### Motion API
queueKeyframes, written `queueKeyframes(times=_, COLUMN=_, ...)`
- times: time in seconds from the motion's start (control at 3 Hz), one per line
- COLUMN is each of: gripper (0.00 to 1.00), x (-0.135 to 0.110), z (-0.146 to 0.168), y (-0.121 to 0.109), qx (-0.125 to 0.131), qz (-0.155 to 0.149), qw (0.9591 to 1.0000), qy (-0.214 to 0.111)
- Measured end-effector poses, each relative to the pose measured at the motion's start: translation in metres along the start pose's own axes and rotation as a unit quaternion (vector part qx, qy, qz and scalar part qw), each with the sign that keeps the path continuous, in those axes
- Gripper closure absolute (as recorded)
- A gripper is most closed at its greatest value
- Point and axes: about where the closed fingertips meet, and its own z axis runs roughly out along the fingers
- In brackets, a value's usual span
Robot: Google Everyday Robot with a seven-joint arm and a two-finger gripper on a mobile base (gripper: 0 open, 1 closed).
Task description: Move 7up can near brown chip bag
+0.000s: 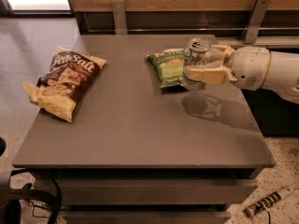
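My gripper [196,65] comes in from the right and is shut on the 7up can [195,55], a small silver can with a shiny top. It holds the can in the air above the grey table [140,125], over the right edge of the green chip bag [167,65]. The can's shadow lies on the table below. The brown chip bag [65,80], dark brown with white script and pale yellow edges, lies flat at the table's left side, far from the can.
The white arm [266,71] stretches in over the table's right edge. A wooden wall with metal brackets [119,15] runs behind the table. Cables lie on the floor at lower left [28,199] and a tool at lower right [268,200].
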Motion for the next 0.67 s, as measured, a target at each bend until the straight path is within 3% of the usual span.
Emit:
queueKeyframes(times=0.33, gripper=1.0, x=-0.01, z=0.043, y=0.04, qx=-0.052, qz=0.003, qw=0.9986, qy=-0.004)
queueKeyframes(times=0.67, gripper=1.0, x=-0.018, z=0.081, y=0.071, qx=-0.115, qz=0.013, qw=0.9932, qy=-0.013)
